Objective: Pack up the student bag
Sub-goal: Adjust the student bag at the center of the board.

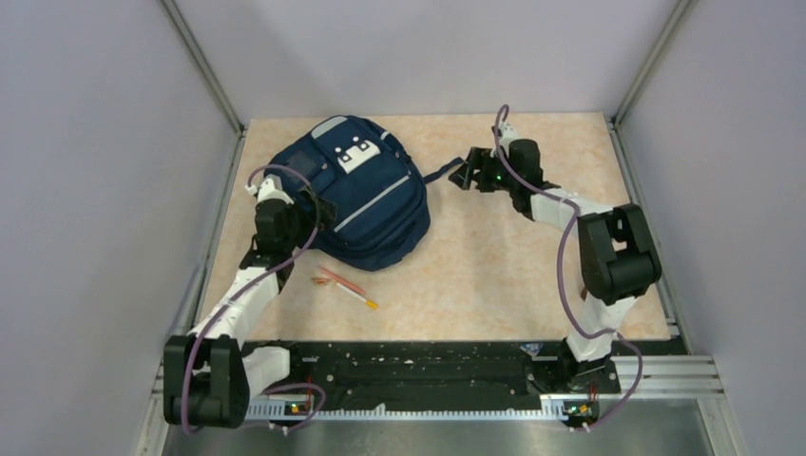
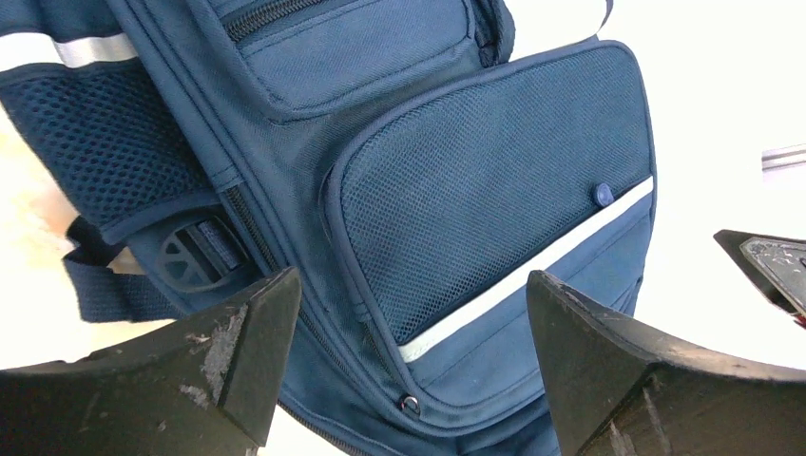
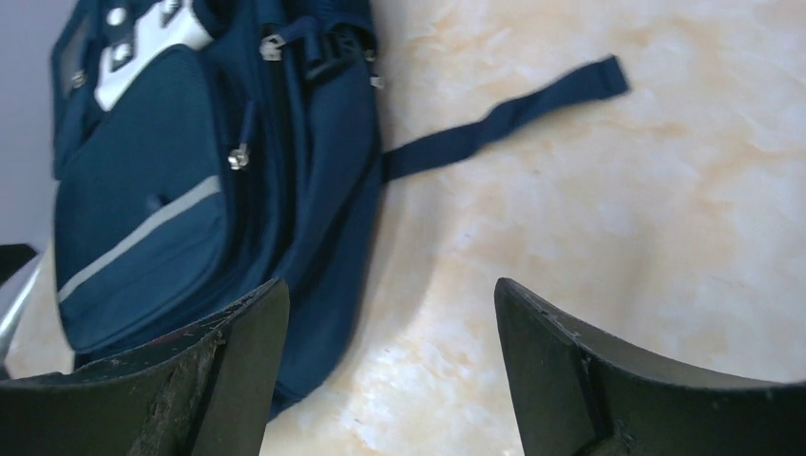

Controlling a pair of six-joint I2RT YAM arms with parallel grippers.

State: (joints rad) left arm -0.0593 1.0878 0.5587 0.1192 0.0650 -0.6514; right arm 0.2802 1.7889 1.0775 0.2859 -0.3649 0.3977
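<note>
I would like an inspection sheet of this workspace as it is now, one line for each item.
Surface: beige marbled table, no spills seen.
Job's things: student bag lies front up at the far left, strap trailing on the table.
Clutter: thin pencil-like sticks near the bag.
Grippers: left gripper jaws open, at the bag's side; right gripper jaws open, empty, beside the bag.
Cables: purple cables along both arms.
Surroundings: grey walls, metal rails along the walls and the table's front edge.
</note>
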